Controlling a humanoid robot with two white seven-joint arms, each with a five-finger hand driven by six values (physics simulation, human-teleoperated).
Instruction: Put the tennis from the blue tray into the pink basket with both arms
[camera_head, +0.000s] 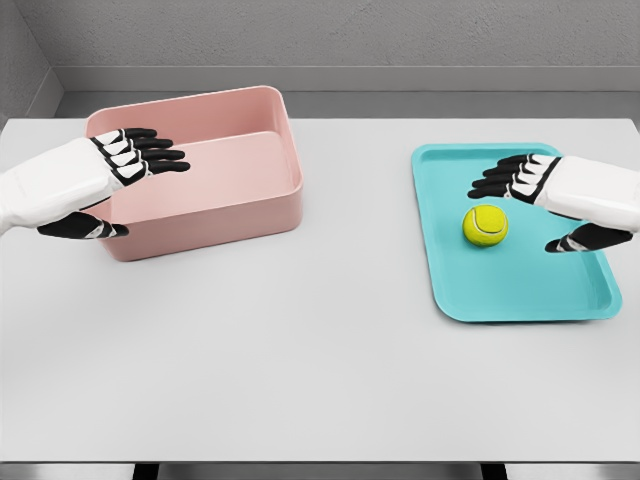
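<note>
Just left of the right robot hand: tennis ball, untouched.

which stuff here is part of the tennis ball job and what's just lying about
Part of the job:
- tennis ball, on the blue tray
- pink basket
- right hand, open beside the ball
- left hand, open at the basket

Just lying about:
- nothing loose; only the white table
</note>
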